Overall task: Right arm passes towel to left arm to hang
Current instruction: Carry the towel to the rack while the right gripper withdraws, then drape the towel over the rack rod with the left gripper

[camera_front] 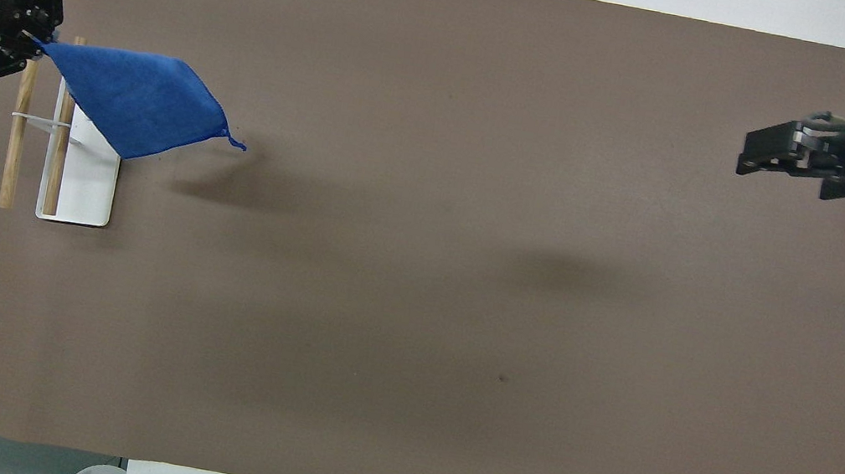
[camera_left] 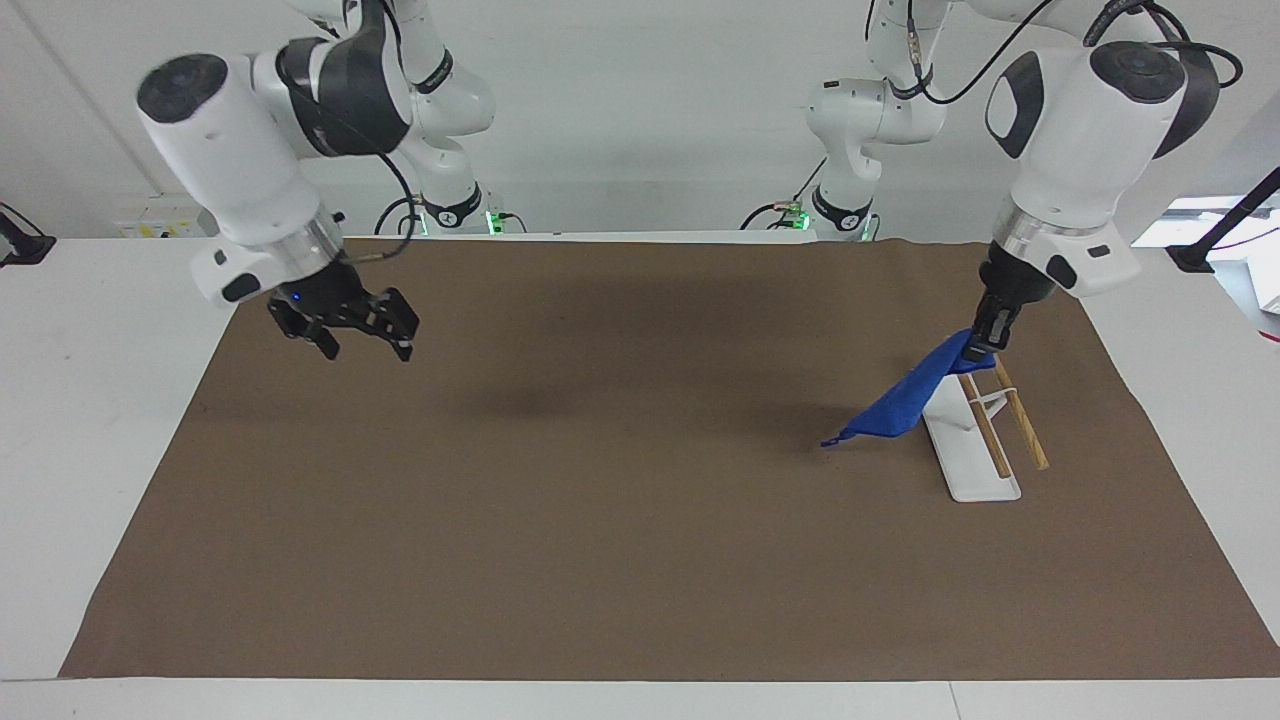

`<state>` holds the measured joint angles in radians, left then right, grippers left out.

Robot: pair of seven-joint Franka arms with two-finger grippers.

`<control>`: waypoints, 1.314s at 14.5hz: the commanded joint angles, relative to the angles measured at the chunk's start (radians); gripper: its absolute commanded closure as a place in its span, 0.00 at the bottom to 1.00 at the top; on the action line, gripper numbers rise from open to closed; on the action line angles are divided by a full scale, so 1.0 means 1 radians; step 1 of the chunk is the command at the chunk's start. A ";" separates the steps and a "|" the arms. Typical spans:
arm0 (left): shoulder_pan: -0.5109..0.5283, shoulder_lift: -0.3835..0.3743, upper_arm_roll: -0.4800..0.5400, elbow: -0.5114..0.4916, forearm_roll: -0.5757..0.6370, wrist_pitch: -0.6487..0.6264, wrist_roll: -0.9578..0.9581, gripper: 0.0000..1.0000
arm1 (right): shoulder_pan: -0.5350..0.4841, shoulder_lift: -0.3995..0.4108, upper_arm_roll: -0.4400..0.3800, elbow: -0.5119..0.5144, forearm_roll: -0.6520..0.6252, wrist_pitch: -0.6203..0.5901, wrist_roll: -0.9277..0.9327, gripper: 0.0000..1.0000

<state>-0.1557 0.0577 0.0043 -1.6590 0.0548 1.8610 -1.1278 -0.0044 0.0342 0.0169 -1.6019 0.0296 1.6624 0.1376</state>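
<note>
Brown matting (camera_left: 640,560) covers most of the white table (camera_left: 100,420), reaching almost to every edge. Over the mat at the right arm's end, on the half farther from the robots, hangs the right gripper, up in the air with its wide black fingers spread apart and nothing between them (a small blue light shows on its body).

At the left arm's end of the mat, the left arm (camera_left: 1080,150) slants down toward the rack (camera_left: 965,440), a white base plate lying near that end's edge with two wooden rails (camera_left: 1020,415) carried above it on a thin white support. The left gripper (camera_left: 985,345) is over the end of the rack farther from the robots, its slim fingers pinched onto one corner of the towel (camera_left: 905,400).

That bright-blue towel hangs in the air from the grip, stretched out slantwise over the rack and away from the table's end toward the mat's middle. Its free tip carries a little loop (camera_left: 830,441), and whether that tip touches the mat I cannot tell.
</note>
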 commanded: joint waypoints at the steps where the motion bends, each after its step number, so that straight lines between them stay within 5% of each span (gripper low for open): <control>1: 0.100 -0.044 -0.010 -0.097 -0.004 0.108 0.104 1.00 | 0.004 -0.039 0.020 0.092 -0.057 -0.151 0.007 0.00; 4: 0.200 -0.108 -0.010 -0.315 -0.007 0.348 0.209 1.00 | 0.004 -0.042 0.017 0.115 -0.074 -0.181 0.004 0.00; 10: 0.353 -0.093 -0.009 -0.343 -0.007 0.406 0.410 1.00 | -0.049 -0.056 0.017 0.186 -0.073 -0.267 -0.068 0.00; 19: 0.351 -0.070 -0.009 -0.487 -0.006 0.558 0.450 0.99 | -0.062 -0.077 0.009 0.128 -0.062 -0.262 -0.092 0.00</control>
<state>0.1993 -0.0004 -0.0017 -2.1073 0.0532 2.3683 -0.6966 -0.0484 -0.0298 0.0203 -1.4496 -0.0289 1.3992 0.0744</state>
